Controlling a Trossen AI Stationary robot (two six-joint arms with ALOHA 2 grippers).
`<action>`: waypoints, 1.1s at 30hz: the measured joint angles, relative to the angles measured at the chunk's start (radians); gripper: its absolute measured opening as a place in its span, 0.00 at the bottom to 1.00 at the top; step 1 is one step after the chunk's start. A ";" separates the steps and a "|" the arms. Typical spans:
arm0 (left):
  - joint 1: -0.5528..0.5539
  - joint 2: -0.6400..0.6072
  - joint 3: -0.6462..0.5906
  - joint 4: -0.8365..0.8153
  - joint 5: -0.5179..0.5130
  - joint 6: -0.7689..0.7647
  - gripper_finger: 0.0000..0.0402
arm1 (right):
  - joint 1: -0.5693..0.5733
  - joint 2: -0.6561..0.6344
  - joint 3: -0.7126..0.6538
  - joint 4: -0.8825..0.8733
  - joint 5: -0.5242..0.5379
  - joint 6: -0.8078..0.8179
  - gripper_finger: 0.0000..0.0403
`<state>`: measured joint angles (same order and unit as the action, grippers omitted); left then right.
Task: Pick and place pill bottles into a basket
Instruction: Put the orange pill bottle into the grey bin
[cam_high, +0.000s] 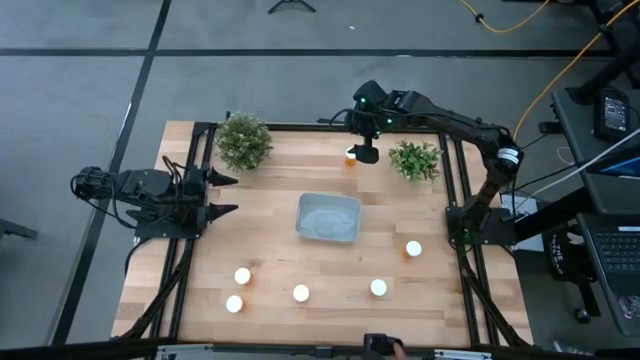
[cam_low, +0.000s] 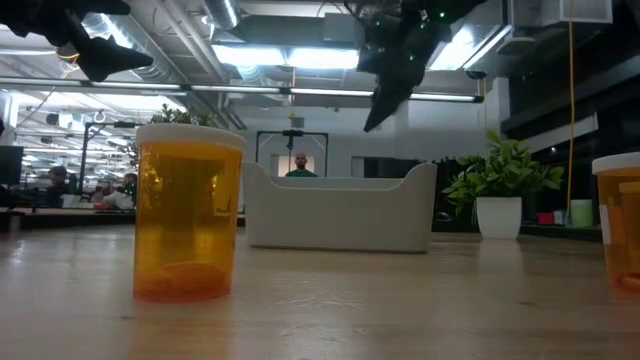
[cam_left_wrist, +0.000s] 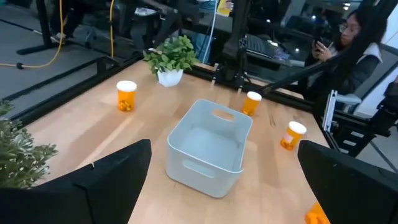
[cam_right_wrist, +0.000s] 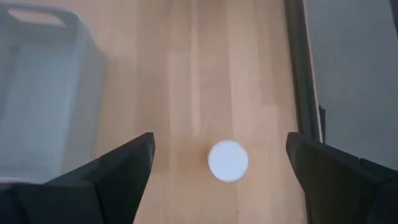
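Note:
Six pill bottles with orange bodies and white caps stand upright on the wooden table. One bottle is at the far edge; its white cap shows in the right wrist view. My right gripper hovers open above it, a finger on either side, touching nothing; it also shows in the high view. Two bottles stand to the right. Three bottles stand near the front edge. The pale grey-blue basket sits mid-table. My left gripper waits open at the table's left edge.
Two green potted plants stand at the far edge, one on each side of the far bottle. A black frame rail runs along the table's right side. A person sits beyond the table.

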<state>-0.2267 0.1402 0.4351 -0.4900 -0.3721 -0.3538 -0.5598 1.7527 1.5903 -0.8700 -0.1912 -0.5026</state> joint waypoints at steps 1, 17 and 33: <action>0.000 0.000 0.000 0.000 0.000 0.000 1.00 | 0.000 0.013 0.000 0.001 0.017 0.000 0.90; 0.000 0.000 0.001 0.000 -0.009 -0.052 1.00 | -0.008 0.192 -0.001 -0.036 0.096 0.003 0.96; 0.000 0.001 0.002 0.000 -0.012 -0.074 1.00 | -0.058 0.244 -0.001 0.017 0.104 0.003 0.96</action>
<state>-0.2272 0.1410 0.4366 -0.4904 -0.3840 -0.4276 -0.6182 1.9972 1.5890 -0.8530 -0.0875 -0.4995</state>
